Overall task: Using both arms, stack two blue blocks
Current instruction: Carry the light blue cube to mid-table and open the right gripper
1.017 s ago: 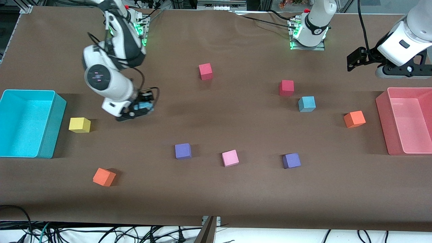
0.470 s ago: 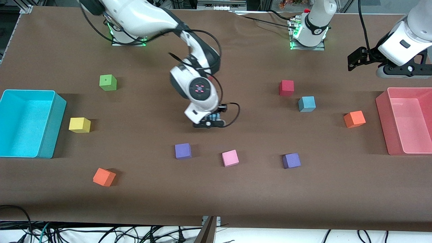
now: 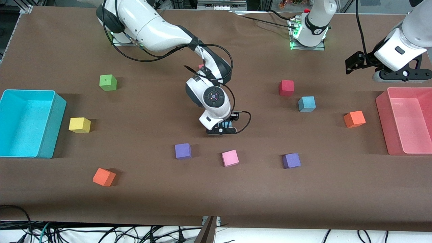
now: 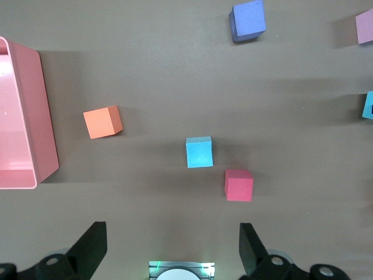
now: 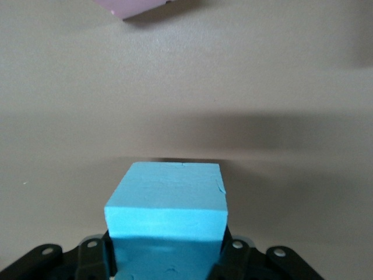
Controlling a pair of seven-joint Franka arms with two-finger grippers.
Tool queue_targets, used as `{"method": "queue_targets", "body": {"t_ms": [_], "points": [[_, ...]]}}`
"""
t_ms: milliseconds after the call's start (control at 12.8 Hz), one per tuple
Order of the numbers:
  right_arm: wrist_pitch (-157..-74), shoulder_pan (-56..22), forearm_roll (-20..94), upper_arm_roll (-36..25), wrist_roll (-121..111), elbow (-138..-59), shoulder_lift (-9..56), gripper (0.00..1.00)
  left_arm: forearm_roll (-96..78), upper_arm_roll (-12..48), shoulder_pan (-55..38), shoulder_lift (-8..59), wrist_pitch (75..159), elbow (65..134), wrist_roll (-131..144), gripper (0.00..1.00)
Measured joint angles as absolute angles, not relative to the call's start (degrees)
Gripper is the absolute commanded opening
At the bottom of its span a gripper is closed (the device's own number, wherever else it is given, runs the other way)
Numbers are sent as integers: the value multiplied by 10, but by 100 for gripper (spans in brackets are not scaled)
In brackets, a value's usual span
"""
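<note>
My right gripper (image 3: pixel 225 128) is shut on one light blue block (image 5: pixel 168 210) and holds it low over the middle of the table, above bare cloth near the pink cube (image 3: pixel 230 158). In the front view only a sliver of that block shows between the fingers. The other light blue block (image 3: pixel 306 103) sits on the table toward the left arm's end, next to a red cube (image 3: pixel 286 87); it also shows in the left wrist view (image 4: pixel 199 151). My left gripper (image 3: pixel 354 61) is open and empty, high above the table near the pink bin (image 3: pixel 391 148).
Two purple cubes (image 3: pixel 183 151) (image 3: pixel 291 160), two orange cubes (image 3: pixel 354 118) (image 3: pixel 104 177), a yellow cube (image 3: pixel 79 124) and a green cube (image 3: pixel 107 82) lie scattered. A cyan bin (image 3: pixel 50 128) stands at the right arm's end. A second red cube (image 3: pixel 201 66) is mostly hidden by the right arm.
My right arm has carried the light blue block from near the yellow cube toward the table's middle. The left gripper has shifted slightly.
</note>
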State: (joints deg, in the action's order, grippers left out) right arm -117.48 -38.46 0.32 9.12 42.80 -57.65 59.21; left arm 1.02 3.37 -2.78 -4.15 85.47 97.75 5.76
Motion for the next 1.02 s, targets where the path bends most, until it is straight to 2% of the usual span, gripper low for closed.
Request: {"method": "queue_targets", "body": {"t_ms": [626,861,1017], "points": [[-1152,-388,-27,91,423,-567,587,100,10,33,-28,-42,865,997,58,100],[-1078,-374,-27,89,343,-577,526,100,10,32,-28,-45,866,999,58,100],[-1091,-350,3,89,272,-653,457,100,10,31,-27,-47,867,1000,58,100]]}}
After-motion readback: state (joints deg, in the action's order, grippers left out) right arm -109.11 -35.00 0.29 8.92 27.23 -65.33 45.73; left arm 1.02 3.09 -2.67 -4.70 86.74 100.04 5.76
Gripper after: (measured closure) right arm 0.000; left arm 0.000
